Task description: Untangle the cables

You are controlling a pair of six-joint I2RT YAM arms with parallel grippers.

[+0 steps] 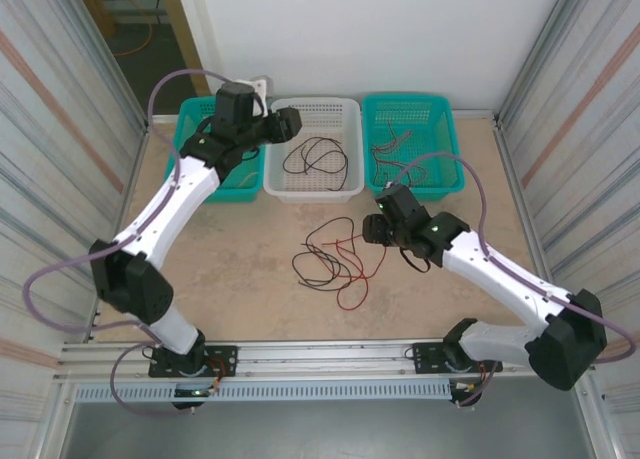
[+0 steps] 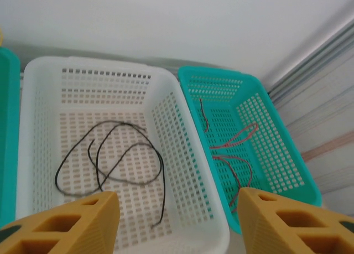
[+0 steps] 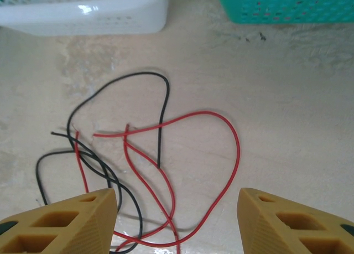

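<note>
left fingers (image 1: 288,125) parted, empty, above white basket (image 1: 312,103) holding lone black cable (image 1: 316,157). right fingers (image 1: 371,229) parted, empty, over red-black cable tangle (image 1: 336,260) on desk (image 1: 230,269). risk: pinching at crossing grabs two strands, drags whole knot, tightens loops.

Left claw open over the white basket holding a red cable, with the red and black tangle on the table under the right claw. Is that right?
Not quite: the left wrist view shows the cable in the white basket is black, not red. Otherwise yes: left claw open above it, tangle on the table under the right claw.
</note>
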